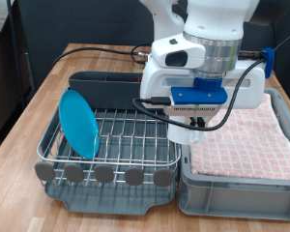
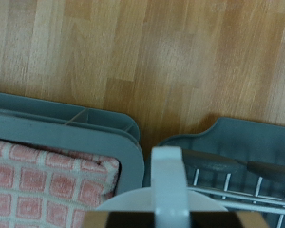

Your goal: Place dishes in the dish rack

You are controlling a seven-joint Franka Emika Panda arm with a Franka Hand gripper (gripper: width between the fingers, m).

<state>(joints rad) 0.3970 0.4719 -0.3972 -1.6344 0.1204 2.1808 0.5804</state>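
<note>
The blue plate [image 1: 78,121] stands upright in the dish rack [image 1: 106,145] at the exterior view's left. Your gripper [image 1: 191,135] hangs over the rack's right edge, beside the crate [image 1: 237,184]; its fingers are nearly closed, and a white mug [image 2: 171,195] shows beneath.

A white mug [image 2: 169,195] hangs above the gap between a cloth-lined grey crate [image 2: 66,128] and the dish rack [image 2: 237,142], wooden tabletop [image 2: 142,47] beyond.

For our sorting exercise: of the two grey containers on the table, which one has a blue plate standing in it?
The dish rack with the wire grid, where the blue plate stands on edge; the grey crate holds only pink checkered cloth.
</note>
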